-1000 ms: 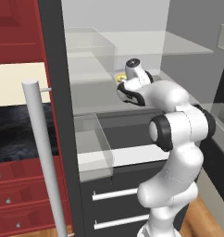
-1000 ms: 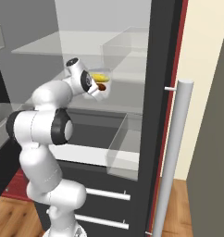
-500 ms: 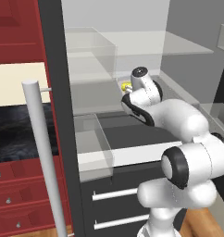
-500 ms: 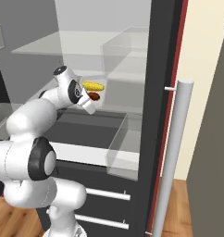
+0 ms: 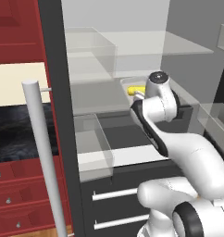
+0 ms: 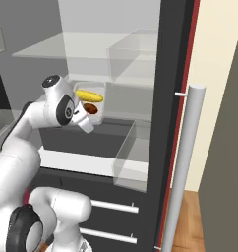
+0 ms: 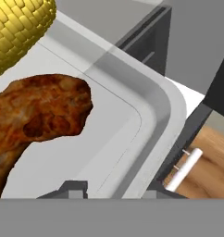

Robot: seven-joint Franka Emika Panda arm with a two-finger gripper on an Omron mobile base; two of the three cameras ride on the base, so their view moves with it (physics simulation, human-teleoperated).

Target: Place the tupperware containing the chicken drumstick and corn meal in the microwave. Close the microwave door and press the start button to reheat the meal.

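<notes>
My gripper (image 7: 114, 189) is shut on the rim of the tupperware (image 7: 151, 115), a shallow grey-white tray. Inside it lie the dark reddish-brown chicken drumstick (image 7: 37, 113) and the yellow corn (image 7: 19, 25). In the right base view the tupperware (image 6: 103, 97) hangs in front of the open fridge's middle shelf, with the corn (image 6: 89, 95) above the chicken drumstick (image 6: 92, 109) and my gripper (image 6: 87, 121) below them. From the left base view the tupperware (image 5: 127, 82) and corn (image 5: 134, 91) peek out behind my wrist. The microwave is out of view.
The fridge stands open with glass shelves (image 5: 132, 44), clear bins (image 5: 93, 139) (image 6: 133, 157) and black drawers (image 5: 114, 199) beneath. Its tall black door with a long grey bar handle (image 5: 42, 152) (image 6: 185, 172) stands open beside me. Red cabinets (image 5: 16, 194) are at the left.
The arm has drawn back out of the fridge toward the base, carrying the tupperware with the corn and drumstick; the elbow has folded down and closer to the cameras.
</notes>
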